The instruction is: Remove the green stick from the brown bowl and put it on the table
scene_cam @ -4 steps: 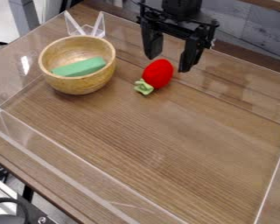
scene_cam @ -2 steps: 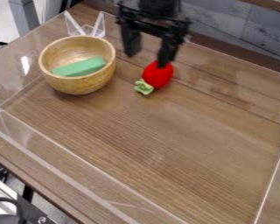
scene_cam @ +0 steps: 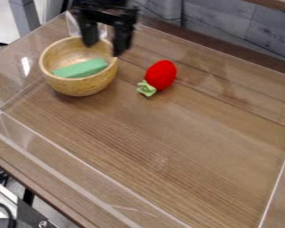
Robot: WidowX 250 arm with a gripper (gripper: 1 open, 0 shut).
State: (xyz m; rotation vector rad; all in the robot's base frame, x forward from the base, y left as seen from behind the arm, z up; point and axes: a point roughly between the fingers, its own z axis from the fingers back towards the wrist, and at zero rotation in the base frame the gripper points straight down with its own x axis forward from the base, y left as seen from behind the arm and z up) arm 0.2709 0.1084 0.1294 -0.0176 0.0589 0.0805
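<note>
Surface: wood-grain table [scene_cam: 169,142], fenced by low clear plastic walls (presumably to keep loose items from sliding off).

Item one: brown bowl [scene_cam: 61,85], far left, upright. The green stick [scene_cam: 83,68] lay flat across its pale inside, not yet lifted.

Item two: strawberry toy [scene_cam: 160,75], on the bare wood right of the bowl, well apart from it.

Tool: gripper [scene_cam: 103,36], fingers pointing down and spread wide, empty, poised above the bowl's far rim, likely lining up to descend on the stick.
</note>
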